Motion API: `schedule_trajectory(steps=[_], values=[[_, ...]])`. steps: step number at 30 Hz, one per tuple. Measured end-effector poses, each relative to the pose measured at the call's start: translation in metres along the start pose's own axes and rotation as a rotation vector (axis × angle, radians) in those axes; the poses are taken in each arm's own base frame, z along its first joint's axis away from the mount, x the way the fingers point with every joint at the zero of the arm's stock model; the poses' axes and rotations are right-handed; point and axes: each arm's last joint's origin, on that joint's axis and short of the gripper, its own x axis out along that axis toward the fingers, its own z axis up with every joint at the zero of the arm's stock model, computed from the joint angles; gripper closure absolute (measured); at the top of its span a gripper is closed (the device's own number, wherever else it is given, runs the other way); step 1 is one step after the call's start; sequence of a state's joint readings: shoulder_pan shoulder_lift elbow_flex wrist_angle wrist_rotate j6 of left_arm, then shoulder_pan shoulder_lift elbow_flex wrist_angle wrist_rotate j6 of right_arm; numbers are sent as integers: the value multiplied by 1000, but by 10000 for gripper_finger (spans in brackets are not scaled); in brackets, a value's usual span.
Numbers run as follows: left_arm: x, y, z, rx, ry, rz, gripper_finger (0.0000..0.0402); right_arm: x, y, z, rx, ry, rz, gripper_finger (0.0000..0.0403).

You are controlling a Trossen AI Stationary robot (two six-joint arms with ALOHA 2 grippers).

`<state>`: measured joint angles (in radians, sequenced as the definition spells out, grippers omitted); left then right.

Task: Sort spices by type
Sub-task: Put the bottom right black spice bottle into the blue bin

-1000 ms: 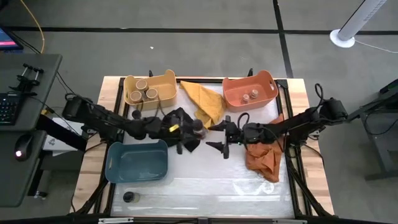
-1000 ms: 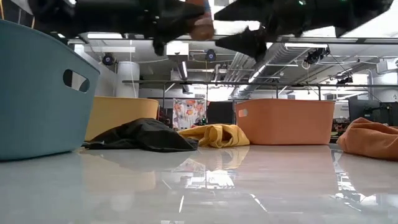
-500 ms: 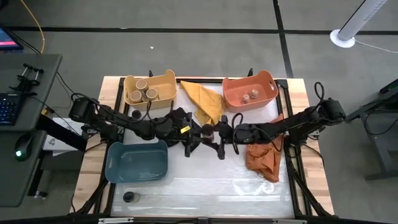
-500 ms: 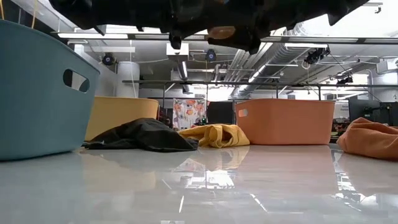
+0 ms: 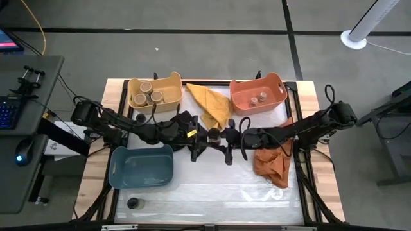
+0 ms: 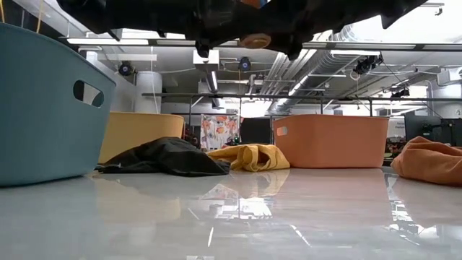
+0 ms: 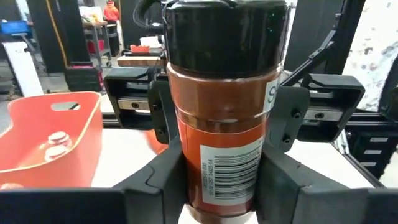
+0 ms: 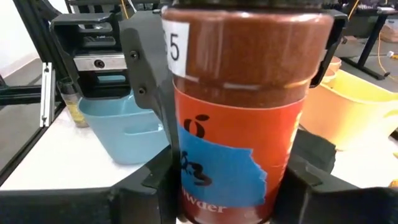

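Note:
One spice jar, with a black lid and reddish-brown contents, hangs upright above the table's middle. My left gripper and my right gripper face each other, both shut on it. In the low view its tan bottom shows under the dark grippers. Three tan-topped jars stand in the yellow bin. Two small jars stand in the orange bin. A black-topped jar stands on the table at the near left. My left gripper pinches the jar's body between its two fingers, on opposite sides at the barcode label. The fingers come level from the table's left. The jar stands upright, lid up, clear of the table. My right gripper pinches the jar's body between its two fingers, on opposite sides at the blue and orange label. The fingers come nearly level from the table's right, facing the left gripper's fingers. The jar stays upright between them.
A blue bin sits near the table's left edge. A yellow cloth lies between the two far bins. A black cloth lies under my left arm, and an orange cloth under my right arm. The near right corner of the table is bare.
My left gripper has carried the jar a little toward the table's right. My right gripper has come toward the left up to it. The gap between the two grippers has gone, and the right fingers now stand on the jar's sides.

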<state>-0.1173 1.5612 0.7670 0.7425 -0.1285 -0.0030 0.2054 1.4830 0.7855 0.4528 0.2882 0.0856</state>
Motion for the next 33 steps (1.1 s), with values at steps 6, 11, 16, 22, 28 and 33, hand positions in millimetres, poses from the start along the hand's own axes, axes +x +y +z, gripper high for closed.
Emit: schedule_trajectory(steps=[6,11,16,22,28,33], values=[[-9,6,9,18,53,44,221,1,-3,0,-1,10,-23,236],[-25,8,15,34,157,63,206,0,-4,-14,-35,121,-24,238],[-34,10,18,39,208,87,199,-4,-9,-15,-49,176,-73,238],[-29,5,7,58,265,17,183,-8,-13,-28,-29,320,-72,238],[-18,0,-12,51,312,9,148,-5,-13,-35,-4,369,-62,238],[-9,1,-11,76,264,61,118,-4,-7,-38,-4,372,-35,238]])
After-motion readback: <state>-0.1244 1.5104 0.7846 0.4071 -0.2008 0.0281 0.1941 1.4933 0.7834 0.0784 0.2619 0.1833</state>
